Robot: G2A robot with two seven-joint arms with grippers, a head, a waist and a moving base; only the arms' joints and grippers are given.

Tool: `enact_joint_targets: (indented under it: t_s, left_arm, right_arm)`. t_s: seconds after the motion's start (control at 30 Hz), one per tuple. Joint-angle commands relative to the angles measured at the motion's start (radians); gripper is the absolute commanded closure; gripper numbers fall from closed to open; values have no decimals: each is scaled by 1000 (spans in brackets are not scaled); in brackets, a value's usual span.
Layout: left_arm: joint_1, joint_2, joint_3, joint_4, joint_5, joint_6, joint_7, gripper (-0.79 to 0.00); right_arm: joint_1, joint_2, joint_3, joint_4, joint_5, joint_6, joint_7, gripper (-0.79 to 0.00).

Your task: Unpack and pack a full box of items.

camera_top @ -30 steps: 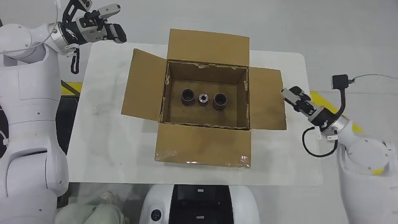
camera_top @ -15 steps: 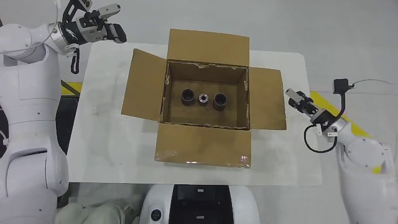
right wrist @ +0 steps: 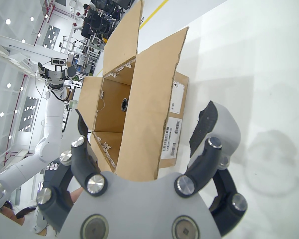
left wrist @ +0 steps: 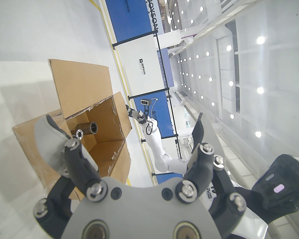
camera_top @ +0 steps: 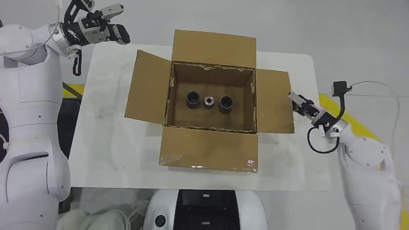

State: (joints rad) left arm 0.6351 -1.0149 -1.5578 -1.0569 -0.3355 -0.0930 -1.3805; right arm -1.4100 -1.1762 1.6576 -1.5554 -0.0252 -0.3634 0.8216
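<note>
Right gripper is held spread and empty at the right flap edge of the open cardboard box; contact cannot be told. Three cylindrical parts are lined up on the box floor, mid-table. Left gripper is held spread, empty, well apart at the far-left corner.

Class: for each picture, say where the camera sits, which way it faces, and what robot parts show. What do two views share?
Top view: above the arms, looking down at table, box, left gripper, right gripper.
Left wrist view: on that wrist, facing across the box; own open fingers show.
Right wrist view: on that wrist, facing the box's labelled side; own open fingers show.
Shared: both wrist views show the box and the opposite gripper.
</note>
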Motion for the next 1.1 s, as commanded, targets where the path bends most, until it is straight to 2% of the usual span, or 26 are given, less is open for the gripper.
enact_joint_targets:
  t_s: [0.0,0.63,1.07]
  left_arm:
    - [0,0,0,0,0,0,0,-785]
    - [0,0,0,0,0,0,0,-785]
    - [0,0,0,0,0,0,0,-785]
  right_arm:
    - [8,1,-13,3,20,-22,18,-785]
    - [44,18,-67,-196,96,-89,87,-785]
    - [186,15,-246,-190,59,-47,123,-785]
